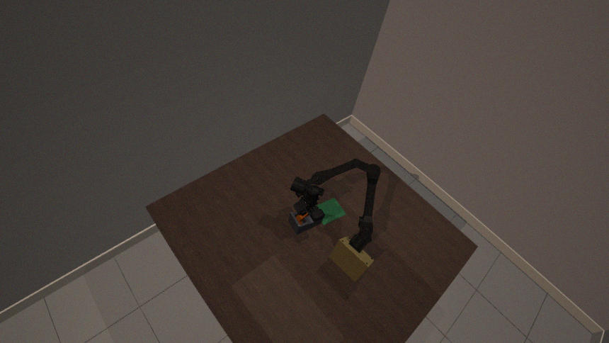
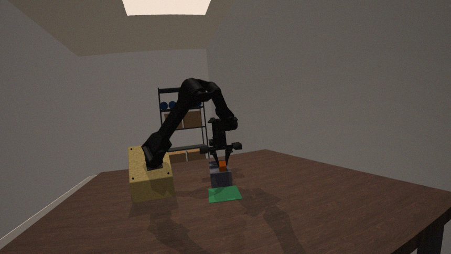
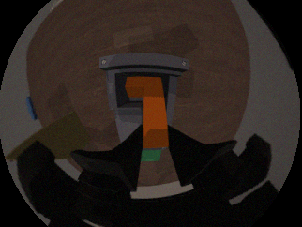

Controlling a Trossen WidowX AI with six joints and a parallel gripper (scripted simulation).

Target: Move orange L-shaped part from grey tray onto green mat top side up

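Note:
The orange L-shaped part (image 1: pixel 300 218) (image 2: pixel 222 166) (image 3: pixel 155 113) is tilted in the grey tray (image 1: pixel 299 229) (image 2: pixel 221 179) (image 3: pixel 145 61). Its L-shaped end is low in the pocket and its straight end stands up above the tray on the mat's side. My gripper (image 2: pixel 222 164) (image 3: pixel 154 128) points down and is shut on the raised end, one finger on each side. In the top view the fingertips are hidden by the gripper body. The green mat (image 1: pixel 332 210) (image 2: pixel 225 194) (image 3: pixel 151 156) lies beside the tray, with nothing on it.
The arm's base stands on a yellow block (image 1: pixel 350 261) (image 2: pixel 151 189) (image 3: pixel 58 136) on the wooden table (image 1: pixel 238 183) (image 2: pixel 299 196). A shelf rack (image 2: pixel 183 127) stands in the background.

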